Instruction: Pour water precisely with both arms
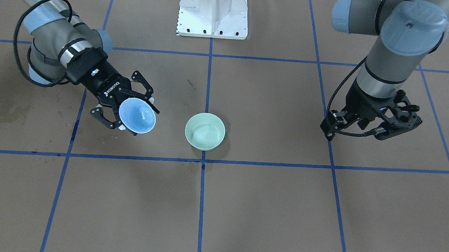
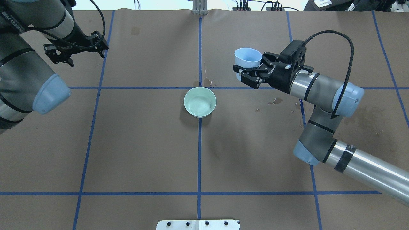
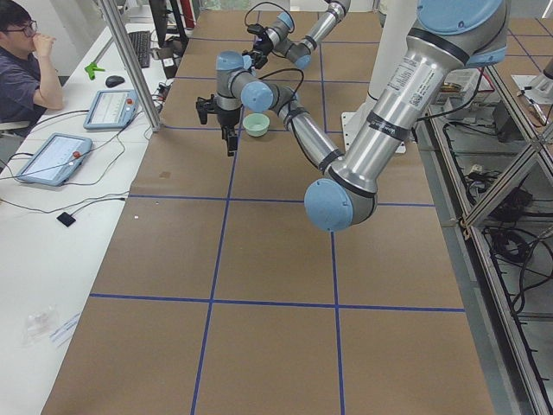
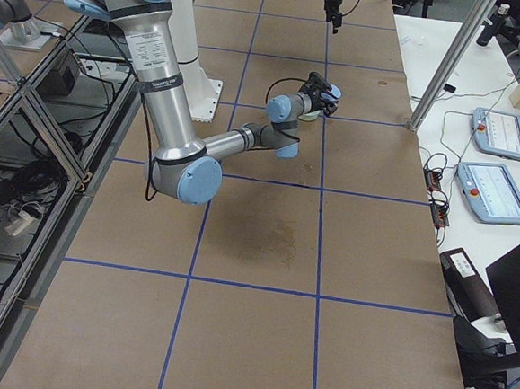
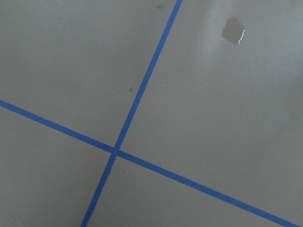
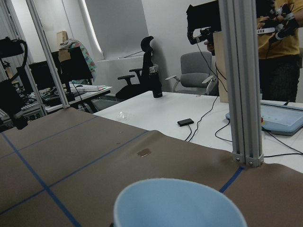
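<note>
My right gripper point(image 1: 129, 108) point(image 2: 247, 72) is shut on a light blue cup point(image 1: 137, 115) point(image 2: 248, 57). It holds the cup above the table, tilted, to the robot's right of a pale green bowl point(image 1: 205, 131) point(image 2: 200, 101) that stands on the table's centre line. The cup's rim fills the bottom of the right wrist view point(image 6: 180, 203). Faint shiny rings inside the green bowl look like water point(image 2: 198, 105). My left gripper point(image 1: 397, 123) point(image 2: 76, 50) hangs open and empty over the far left of the table, well away from the bowl.
The brown paper table cover point(image 2: 143, 143) has blue tape grid lines. Wet spots point(image 2: 207, 82) lie near the bowl and under the right arm point(image 2: 275, 101). A small puddle shows in the left wrist view point(image 5: 232, 29). The white pedestal base point(image 1: 213, 11) stands at the robot's side.
</note>
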`<state>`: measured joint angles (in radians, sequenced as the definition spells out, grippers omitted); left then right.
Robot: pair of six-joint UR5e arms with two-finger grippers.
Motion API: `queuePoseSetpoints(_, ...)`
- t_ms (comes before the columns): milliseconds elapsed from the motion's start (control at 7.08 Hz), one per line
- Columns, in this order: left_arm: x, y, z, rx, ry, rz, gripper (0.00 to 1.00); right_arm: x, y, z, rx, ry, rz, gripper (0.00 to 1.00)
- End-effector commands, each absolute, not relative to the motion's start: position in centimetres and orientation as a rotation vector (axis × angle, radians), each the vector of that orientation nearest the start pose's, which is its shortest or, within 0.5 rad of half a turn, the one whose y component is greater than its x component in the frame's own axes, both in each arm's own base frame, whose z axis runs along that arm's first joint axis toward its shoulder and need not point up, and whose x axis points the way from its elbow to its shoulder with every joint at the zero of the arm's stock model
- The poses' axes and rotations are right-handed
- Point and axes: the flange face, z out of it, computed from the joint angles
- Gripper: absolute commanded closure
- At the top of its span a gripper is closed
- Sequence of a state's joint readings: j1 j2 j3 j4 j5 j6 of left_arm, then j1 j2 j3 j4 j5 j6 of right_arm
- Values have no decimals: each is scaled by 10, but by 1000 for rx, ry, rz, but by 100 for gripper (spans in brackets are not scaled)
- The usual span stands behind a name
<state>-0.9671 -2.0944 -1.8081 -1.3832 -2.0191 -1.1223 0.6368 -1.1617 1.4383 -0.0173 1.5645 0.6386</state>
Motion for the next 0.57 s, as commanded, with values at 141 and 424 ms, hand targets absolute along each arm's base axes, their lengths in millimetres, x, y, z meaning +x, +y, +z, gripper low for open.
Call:
queuePoseSetpoints(141, 241, -572, 331, 62, 659, -272, 0, -450, -431, 359, 1232, -1273, -323, 100)
queuePoseSetpoints(424, 226, -574, 345, 60, 645, -260, 0, -469, -427, 355, 1188, -1178, -408, 100)
